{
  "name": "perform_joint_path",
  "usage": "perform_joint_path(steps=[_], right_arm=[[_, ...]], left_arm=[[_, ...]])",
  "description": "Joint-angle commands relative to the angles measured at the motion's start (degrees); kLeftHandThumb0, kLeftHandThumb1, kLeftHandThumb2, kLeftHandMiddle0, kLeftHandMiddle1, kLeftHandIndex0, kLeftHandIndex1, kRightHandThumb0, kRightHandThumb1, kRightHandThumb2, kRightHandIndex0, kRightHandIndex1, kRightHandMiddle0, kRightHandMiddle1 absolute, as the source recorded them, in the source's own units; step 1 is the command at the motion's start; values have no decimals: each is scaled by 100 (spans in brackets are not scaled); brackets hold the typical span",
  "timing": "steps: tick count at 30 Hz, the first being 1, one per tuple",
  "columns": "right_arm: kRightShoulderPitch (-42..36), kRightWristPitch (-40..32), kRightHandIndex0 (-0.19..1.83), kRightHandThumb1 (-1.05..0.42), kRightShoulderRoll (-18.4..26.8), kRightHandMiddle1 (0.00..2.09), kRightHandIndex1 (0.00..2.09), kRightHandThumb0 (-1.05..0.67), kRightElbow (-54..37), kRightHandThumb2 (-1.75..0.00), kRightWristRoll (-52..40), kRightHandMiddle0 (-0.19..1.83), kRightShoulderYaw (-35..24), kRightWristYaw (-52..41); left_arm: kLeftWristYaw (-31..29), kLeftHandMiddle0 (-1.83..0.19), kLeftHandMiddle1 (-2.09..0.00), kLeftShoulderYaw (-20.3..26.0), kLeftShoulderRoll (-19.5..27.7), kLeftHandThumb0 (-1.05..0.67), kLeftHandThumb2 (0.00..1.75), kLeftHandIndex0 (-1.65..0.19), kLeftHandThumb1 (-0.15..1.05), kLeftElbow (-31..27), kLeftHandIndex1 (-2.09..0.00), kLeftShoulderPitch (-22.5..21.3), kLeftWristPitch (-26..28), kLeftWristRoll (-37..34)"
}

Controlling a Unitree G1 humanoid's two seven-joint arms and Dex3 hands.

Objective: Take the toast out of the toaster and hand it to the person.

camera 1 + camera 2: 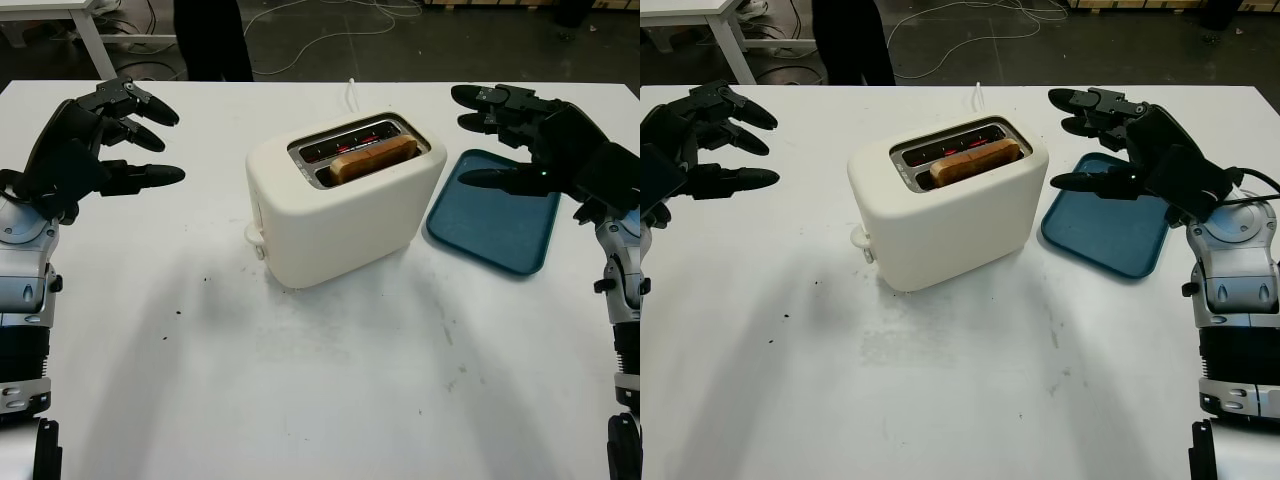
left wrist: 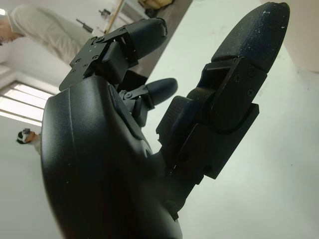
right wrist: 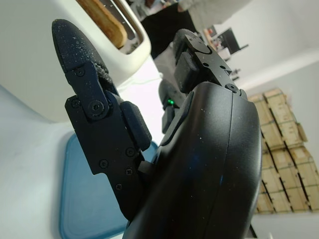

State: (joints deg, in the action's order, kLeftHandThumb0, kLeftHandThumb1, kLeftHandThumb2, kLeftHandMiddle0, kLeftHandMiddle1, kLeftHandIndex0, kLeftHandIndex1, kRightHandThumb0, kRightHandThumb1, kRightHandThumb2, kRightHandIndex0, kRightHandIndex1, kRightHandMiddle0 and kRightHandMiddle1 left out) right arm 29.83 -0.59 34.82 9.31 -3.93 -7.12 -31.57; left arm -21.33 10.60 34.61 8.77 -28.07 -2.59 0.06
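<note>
At table centre sits a cream toaster [image 1: 345, 205], two slots on top, with one slice of toast [image 1: 373, 158] standing in the nearer slot, its top edge poking just above the rim; the far slot looks empty and shows a red glow, though the angle makes that hard to confirm. Task not yet begun as far as contact goes: toast untouched, nothing lifted, nothing handed over. Everything is left to do: reach, pinch the slice, draw it straight up, carry it to the person. Blue tray [image 1: 495, 215] lies flat just beside the toaster on the robot's right, nothing on it. Right hand [image 1: 520, 135] hangs above the tray's far corner, palm turned toward the toaster, released and holding nothing, near the toaster's right end but apart from it. Left hand [image 1: 105, 135] hangs over bare table [image 1: 300, 380] well apart from the toaster's left side, likewise released, holding nothing. Both hands sit at roughly toaster-top height, flanking it. Judgement: the right hand is the closer candidate for the pull. Dark trouser legs of a person [image 1: 212, 40] stand beyond the table's far edge, the likely recipient. White cord [image 1: 351, 92] trails off behind the toaster.
</note>
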Motion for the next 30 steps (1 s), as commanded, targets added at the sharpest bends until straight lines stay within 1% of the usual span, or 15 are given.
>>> perform_joint_path(steps=[1,7,13,17,20,23,25,27,30], right_arm=[[33,41,10,-77,-33,0,52,-75,31,0,-61,37,0,-16],[19,-61,10,-77,-31,0,51,-76,-67,0,-38,37,10,23],[28,-90,11,-76,-46,1,52,-76,-86,0,-59,38,-5,44],[50,-55,11,-76,-34,1,53,-77,-53,0,-56,38,8,13],[54,-40,11,-76,-39,1,53,-77,-41,0,-65,38,7,4],[55,2,12,-76,-61,1,54,-76,-12,0,-100,39,-11,-3],[56,-32,11,-75,-85,1,54,-75,-15,0,-137,39,-36,11],[53,-17,11,-75,-101,1,54,-75,-4,0,-161,40,-56,18],[46,-18,11,-75,-111,2,55,-74,-6,0,-185,41,-70,27]], left_arm=[[20,-34,-130,-26,5,-105,1,-34,71,23,-121,-44,-20,8],[-5,-34,-131,-19,0,-105,0,-34,71,13,-120,-48,17,-27],[59,-36,-130,12,-55,-105,0,-35,71,72,-120,-51,-146,-50],[93,-39,-130,89,-159,-105,0,-39,67,37,-121,-62,-157,-197],[146,-41,-130,120,-224,-105,0,-42,66,100,-121,-75,-297,-242],[114,-53,-119,157,-277,-105,0,-53,62,143,-111,-92,-266,-359],[93,-68,-103,167,-283,-105,0,-65,58,174,-97,-94,-264,-407],[118,-76,-93,162,-279,-105,0,-72,58,179,-87,-88,-269,-401],[138,-78,-88,149,-256,-105,0,-74,58,176,-82,-79,-264,-386]])
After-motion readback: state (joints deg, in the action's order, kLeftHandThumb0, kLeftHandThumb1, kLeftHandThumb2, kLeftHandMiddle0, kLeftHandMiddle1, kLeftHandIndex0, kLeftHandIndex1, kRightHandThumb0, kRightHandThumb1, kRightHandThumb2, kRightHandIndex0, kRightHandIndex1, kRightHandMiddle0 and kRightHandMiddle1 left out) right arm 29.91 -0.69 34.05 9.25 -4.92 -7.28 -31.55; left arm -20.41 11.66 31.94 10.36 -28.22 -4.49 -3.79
